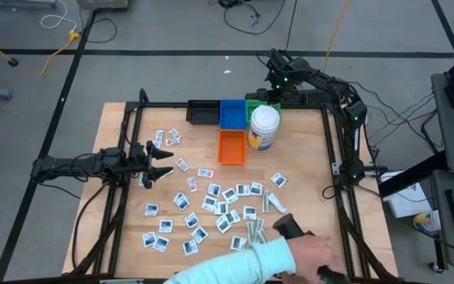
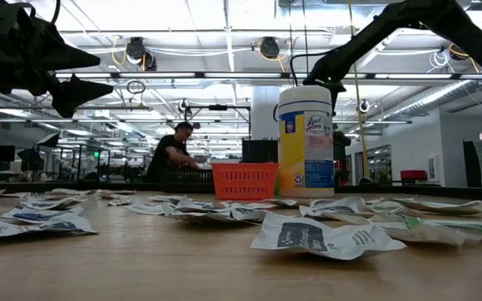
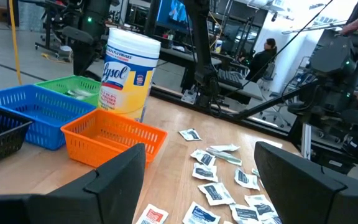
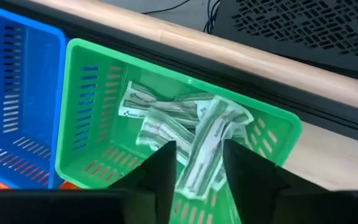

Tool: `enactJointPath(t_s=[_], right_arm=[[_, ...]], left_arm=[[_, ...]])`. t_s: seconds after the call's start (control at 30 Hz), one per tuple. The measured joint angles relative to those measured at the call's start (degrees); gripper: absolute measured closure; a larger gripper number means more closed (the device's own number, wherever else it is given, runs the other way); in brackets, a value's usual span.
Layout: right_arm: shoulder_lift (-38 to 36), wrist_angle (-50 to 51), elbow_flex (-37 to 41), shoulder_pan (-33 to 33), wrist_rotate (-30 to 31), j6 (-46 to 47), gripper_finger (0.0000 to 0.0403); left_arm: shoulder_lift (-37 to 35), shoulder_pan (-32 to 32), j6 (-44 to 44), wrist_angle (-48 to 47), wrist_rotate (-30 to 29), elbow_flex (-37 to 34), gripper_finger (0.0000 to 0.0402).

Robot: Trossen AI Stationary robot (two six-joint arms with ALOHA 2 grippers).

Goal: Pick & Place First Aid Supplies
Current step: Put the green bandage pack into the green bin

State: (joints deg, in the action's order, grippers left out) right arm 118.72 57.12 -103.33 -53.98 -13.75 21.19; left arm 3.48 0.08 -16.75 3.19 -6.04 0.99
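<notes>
Green basket [image 4: 104, 106] at the bench's far edge holds grey-green strips [image 4: 207, 140] directly under the right tool [image 4: 194, 171], fingers parted, gripping nothing. White packets [image 1: 215, 209] litter the near half, closer to the left tool [image 1: 158, 162], spread wide and empty

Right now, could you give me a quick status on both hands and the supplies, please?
Right hand open over green basket, strips inside. Left hand open, waiting above the table's left. Person's hand among packets.
</notes>
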Motion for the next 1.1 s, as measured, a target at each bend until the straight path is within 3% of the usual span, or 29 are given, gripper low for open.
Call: enactJointPath(t_s=[0.17, 0.63, 0.77, 1.1], right_arm=[[-1.76, 1.97, 0.00, -0.02, 0.65, -0.07, 0.0260], [-6.06, 18.49, 1.34, 0.11, 17.21, 0.90, 0.0273], [-10.08, 17.19, 6.75, 0.11, 21.23, 4.87, 0.0277], [-25.86, 6.59, 28.23, 1.68, 20.96, 13.21, 0.0282]], left_arm=[[-0.01, 0.00, 0.01, -0.01, 0.00, 0.02, 0.0096], [-0.01, 0.00, 0.02, -0.01, 0.01, 0.02, 0.0096], [-0.01, 0.00, 0.02, -0.01, 0.00, 0.02, 0.0096], [-0.01, 0.00, 0.02, -0.01, 0.00, 0.02, 0.0096]])
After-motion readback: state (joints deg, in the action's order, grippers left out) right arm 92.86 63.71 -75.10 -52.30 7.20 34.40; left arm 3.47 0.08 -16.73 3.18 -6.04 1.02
